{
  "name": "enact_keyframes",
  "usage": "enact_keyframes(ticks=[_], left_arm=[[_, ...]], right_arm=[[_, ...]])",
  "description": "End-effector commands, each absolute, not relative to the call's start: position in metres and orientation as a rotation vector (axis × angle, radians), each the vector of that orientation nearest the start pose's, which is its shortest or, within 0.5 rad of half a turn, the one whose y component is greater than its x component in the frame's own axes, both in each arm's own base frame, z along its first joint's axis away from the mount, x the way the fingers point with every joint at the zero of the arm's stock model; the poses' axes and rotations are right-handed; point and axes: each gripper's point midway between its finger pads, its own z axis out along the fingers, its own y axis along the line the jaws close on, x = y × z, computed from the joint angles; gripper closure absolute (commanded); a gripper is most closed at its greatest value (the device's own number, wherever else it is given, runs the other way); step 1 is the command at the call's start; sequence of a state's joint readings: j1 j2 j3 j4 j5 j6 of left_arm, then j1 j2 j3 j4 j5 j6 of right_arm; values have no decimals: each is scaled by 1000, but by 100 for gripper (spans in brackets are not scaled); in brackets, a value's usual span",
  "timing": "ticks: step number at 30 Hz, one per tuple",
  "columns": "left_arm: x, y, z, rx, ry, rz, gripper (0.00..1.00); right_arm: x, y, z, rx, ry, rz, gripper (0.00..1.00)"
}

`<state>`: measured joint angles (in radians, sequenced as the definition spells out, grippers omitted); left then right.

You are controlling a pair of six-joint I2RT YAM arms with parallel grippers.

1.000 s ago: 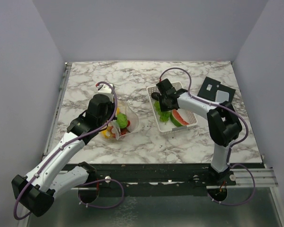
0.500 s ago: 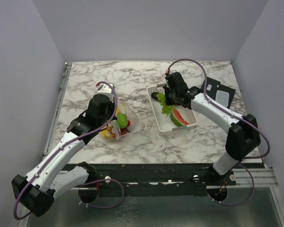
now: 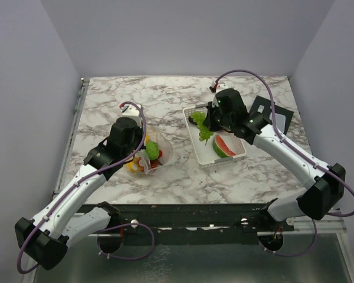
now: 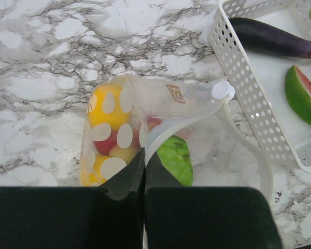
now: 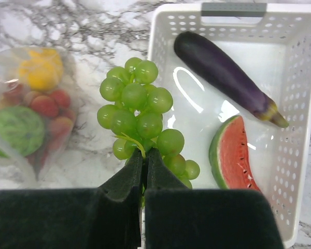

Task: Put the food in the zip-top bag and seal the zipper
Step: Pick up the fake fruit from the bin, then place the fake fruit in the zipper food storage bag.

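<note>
The right pincer [image 5: 144, 155] has its fingers closed tight on the stem of a green grape cluster [image 5: 140, 114], held lifted over the left wall of the white basket [image 5: 300, 104]. Beyond and to the right of this pincer, the eggplant [image 5: 223, 78] and watermelon slice [image 5: 230, 155] lie in the basket. The left pincer [image 4: 144, 166] is clamped on the mouth edge of the zip-top bag [image 4: 160, 98]. The bag lies on the table [image 4: 41, 41], mouth gaping, with yellow, red and green pieces inside.

The left arm [image 3: 76, 190] is stretched inward from the near-left corner, and the left gripper [image 4: 144, 171] is clamped on the bag [image 4: 160, 98]. The right arm [image 3: 286, 154] is bent inward from the near-right corner, and the right gripper [image 5: 144, 166] is clamped on the grapes [image 5: 140, 111].
</note>
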<state>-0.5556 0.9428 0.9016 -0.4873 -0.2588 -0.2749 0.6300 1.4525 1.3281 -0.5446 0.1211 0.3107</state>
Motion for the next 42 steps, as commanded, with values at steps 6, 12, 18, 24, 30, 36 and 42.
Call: enact_keyframes(ticks=[6,12,18,24,30,36,42], left_arm=[[278,-134,214,151,2089,-239,100],[278,-134,213,150,2092,-239,100],[278,-135,214,153,2092,-247,100],[277,-137,213,162,2096,-257,100],[277,-138,212,166,2099,-261,100],[277,-139,212,169,2101,-267,100],[276,-139,212,171,2099,-270,100]], right_arm=[[294,255,274,-450,2164,542,99],[271,275,288,-548,2153,612,99],[256,296,291,-617,2166,670,99],[240,324,284,-703,2204,762,99],[231,343,272,-751,2245,781,99],[222,365,257,-812,2281,797,99],[229,382,251,-774,2313,796,99]])
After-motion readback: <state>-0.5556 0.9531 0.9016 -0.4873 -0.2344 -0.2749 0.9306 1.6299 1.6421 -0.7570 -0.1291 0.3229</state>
